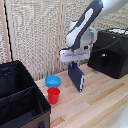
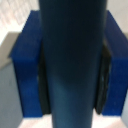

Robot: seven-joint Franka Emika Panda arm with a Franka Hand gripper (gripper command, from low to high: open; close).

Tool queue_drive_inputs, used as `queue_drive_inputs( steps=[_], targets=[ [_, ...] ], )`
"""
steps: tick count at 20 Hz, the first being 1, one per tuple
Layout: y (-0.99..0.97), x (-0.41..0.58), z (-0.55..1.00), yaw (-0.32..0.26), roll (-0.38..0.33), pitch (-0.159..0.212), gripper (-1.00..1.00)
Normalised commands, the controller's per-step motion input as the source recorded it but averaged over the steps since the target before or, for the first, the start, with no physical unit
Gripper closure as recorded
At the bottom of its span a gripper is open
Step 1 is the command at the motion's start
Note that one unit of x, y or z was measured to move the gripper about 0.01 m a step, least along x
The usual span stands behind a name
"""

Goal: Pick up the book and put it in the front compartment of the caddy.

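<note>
In the exterior view the dark navy book (image 1: 77, 78) hangs upright just above the wooden table, gripped at its top edge by my gripper (image 1: 73, 63), which is shut on it. The wrist view is filled by the book (image 2: 73, 65) seen edge-on between the two blue fingers (image 2: 103, 75). The black fabric caddy (image 1: 15, 80) stands at the exterior view's left, well apart from the book. Its front compartment (image 1: 25, 114) lies along the near edge in front of a black divider wall.
A light blue bowl (image 1: 52, 80) and a red cup (image 1: 53, 95) sit on the table between the book and the caddy. A black hard-cased machine (image 1: 111, 52) stands at the exterior view's right. A slatted blind backs the table.
</note>
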Motion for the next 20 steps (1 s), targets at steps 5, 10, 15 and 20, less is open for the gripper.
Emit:
queue_drive_inputs(
  steps=[5,10,15,20],
  targets=[
    [-0.14,0.309,0.94,-0.242,-0.015,0.118,1.0],
    [0.0,0.082,0.93,-0.307,-0.027,-0.003,1.0],
    [0.2,-0.05,0.92,-0.274,0.001,-0.09,1.0],
    [0.44,-0.029,0.76,-0.206,0.001,-0.069,1.0]
  ],
)
